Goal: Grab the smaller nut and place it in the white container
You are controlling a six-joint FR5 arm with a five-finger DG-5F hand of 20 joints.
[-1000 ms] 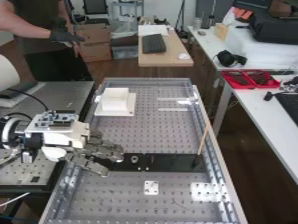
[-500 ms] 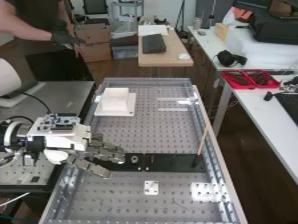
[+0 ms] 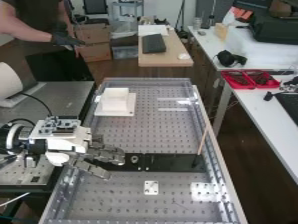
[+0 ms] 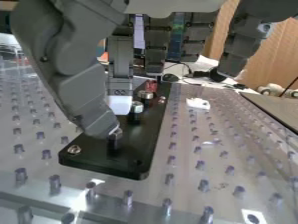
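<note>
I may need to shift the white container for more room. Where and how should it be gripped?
Probably by two opposite side walls of the white container, with the hand coming from above. It is blocky and stands upright, so its sides look within reach; the wider base plate lies flat, offering little to hook under.

In the high view, you look from above the bench's near end, slanting down along the silver, perforated metal board, far enough back to include the room behind. Your wrist view sits much closer, peering past the dark grey, jointed hand and facing across the board. Those 2 views share the long, flat black plate and the metal around it.
</note>
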